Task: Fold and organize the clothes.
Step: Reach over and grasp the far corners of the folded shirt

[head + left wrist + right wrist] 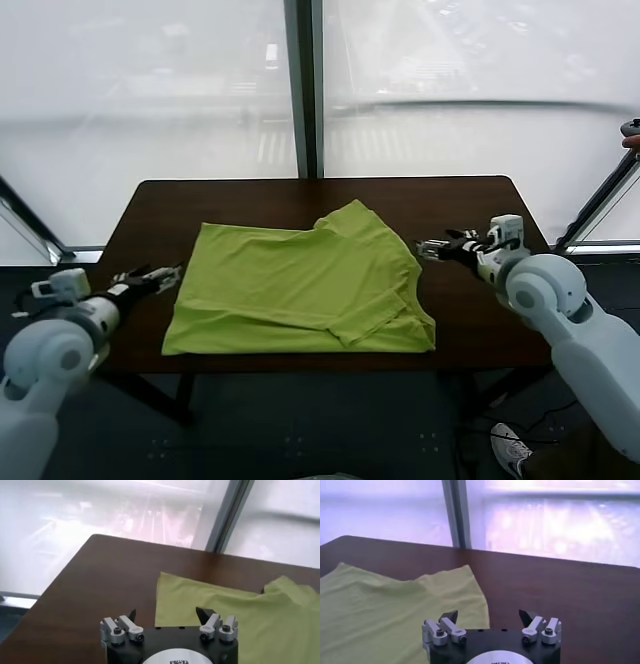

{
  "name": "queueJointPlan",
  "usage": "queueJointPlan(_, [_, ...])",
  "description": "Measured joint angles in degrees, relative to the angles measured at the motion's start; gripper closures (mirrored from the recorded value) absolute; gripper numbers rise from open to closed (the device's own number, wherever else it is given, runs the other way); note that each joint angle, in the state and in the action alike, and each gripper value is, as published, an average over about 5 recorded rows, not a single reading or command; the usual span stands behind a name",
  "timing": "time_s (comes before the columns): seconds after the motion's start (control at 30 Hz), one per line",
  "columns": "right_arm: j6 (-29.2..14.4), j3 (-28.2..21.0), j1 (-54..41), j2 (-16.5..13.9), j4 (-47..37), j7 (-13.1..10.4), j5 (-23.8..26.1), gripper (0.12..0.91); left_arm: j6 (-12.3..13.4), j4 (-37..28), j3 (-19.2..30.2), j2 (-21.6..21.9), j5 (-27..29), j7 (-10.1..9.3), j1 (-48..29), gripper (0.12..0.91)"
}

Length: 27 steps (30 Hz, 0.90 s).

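The clothes are one lime-green T-shirt [300, 285] lying partly folded on the dark wooden table [250, 200], with a sleeve bunched toward the right front corner. My left gripper [158, 278] hovers open just off the shirt's left edge, holding nothing. In the left wrist view the shirt [240, 615] lies just beyond my open left gripper [165, 614]. My right gripper [432, 248] stands open just right of the shirt's right edge, also empty. The right wrist view shows the shirt [395, 610] ahead of my open right gripper [487, 615], with one fingertip [451, 615] over the fabric's edge.
Bare tabletop [470, 310] lies right of the shirt and behind it toward the window. A dark window post [302, 90] rises behind the table's far edge. A shoe [510, 447] rests on the floor at the lower right.
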<state>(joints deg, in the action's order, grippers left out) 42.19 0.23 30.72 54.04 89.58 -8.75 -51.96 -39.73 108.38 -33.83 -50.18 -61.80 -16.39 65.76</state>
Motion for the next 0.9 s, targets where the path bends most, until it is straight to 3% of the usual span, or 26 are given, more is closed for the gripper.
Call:
queueJointPlan(0.43, [0.0, -2.84, -7.13, 9.44, -16.67, 5.27, 5.52, 0.118, -0.14, -19.09, 14.13, -2.86, 4.37, 6.69, -19.94, 0.123])
queueJointPlan(0.8, [-0.03, -4.47, -9.0, 13.29, -21.46, 5.83, 6.9, 0.123, 1.52, -29.92, 18.7, -4.31, 8.07, 9.66, -27.39, 0.123])
queueJointPlan(0.9, [-0.31, -4.51, -9.13, 13.52, -21.91, 5.78, 6.92, 0.168, 1.94, -31.31, 19.18, -4.69, 9.11, 10.23, -27.8, 0.123])
